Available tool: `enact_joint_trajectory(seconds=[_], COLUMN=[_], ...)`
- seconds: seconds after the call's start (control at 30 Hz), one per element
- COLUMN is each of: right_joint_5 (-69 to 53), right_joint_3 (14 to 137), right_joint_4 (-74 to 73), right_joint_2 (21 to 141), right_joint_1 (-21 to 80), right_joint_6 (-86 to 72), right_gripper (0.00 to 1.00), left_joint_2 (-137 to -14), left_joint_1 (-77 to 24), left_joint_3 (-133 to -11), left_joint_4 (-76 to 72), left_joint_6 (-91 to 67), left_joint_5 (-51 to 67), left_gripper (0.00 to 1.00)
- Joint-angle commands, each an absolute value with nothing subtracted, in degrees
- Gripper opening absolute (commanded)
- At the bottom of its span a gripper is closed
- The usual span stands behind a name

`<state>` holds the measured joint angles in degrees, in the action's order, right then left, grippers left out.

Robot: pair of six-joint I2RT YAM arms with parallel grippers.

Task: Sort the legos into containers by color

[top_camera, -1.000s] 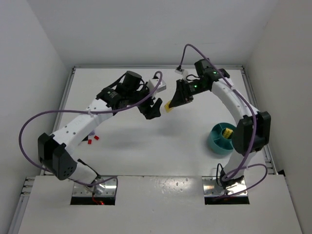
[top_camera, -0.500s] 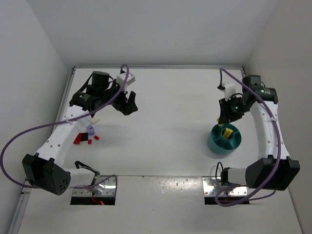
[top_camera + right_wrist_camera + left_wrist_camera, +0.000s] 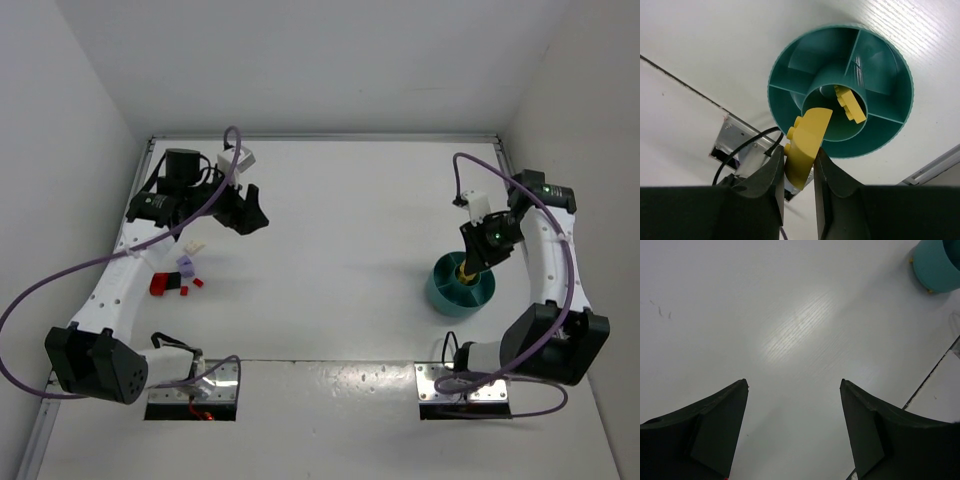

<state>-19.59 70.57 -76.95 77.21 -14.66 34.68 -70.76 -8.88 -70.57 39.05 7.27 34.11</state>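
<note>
Tabletop [image 3: 340,260] carries teal bowl [image 3: 875,55] at right. Left hand [image 3: 794,382] spread, empty. Right hand [image 3: 799,160] pinches a yellow brick [image 3: 807,135] over the bowl's central cup [image 3: 840,127], where a second brick [image 3: 850,104] lies. Judged light, rigid, slick; best gripped across flat sides.

bowl [image 3: 445,300] at right of the table [image 3: 340,260], loose bricks [image 3: 160,285] at left, one brick [image 3: 850,104] in the bowl's centre cup [image 3: 829,127]

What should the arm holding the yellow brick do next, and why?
Probably open the right pincer and drop the held brick: it is yellow and hangs over the bowl's centre cup, where a loose yellow brick lies.
</note>
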Motion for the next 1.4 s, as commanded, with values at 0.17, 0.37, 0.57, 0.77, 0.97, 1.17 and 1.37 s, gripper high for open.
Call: enact_joint_trajectory(seconds=[0.17,0.37,0.57,0.77,0.97,1.17,1.37], right_joint_5=[-21.71,-22.24,-22.24,-22.24,-24.25,-30.93,-37.61], right_joint_3=[70.14,69.61,71.72,74.35,80.75,84.11,85.86], right_joint_4=[-80.6,-80.6,-80.6,-80.6,-80.6,-80.6,-80.6], right_joint_2=[80.68,83.49,84.55,84.55,81.75,83.75,89.99], right_joint_1=[-16.87,-17.4,-17.93,-18.45,-18.46,-17.84,-16.79], right_joint_6=[41.13,42.28,42.8,42.8,41.57,36.92,33.23], right_gripper=[0.0,0.08,0.35,0.59,0.63,0.63,0.63], left_joint_2=[-69.35,-69.35,-69.35,-69.35,-68.03,-73.64,-77.26], left_joint_1=[-8.0,-7.48,-7.47,-6.94,-4.31,0.69,12.47], left_joint_3=[-70.58,-70.58,-70.58,-70.58,-70.58,-70.58,-62.51], left_joint_4=[38.32,38.32,38.32,38.32,37.0,41.38,41.92], left_joint_6=[7.38,7.38,7.38,7.38,5.27,3.43,8.69], left_joint_5=[37.88,37.88,37.36,37.35,28.68,4.42,0.09], left_gripper=[0.8,0.8,0.8,0.8,0.8,0.8,0.74])
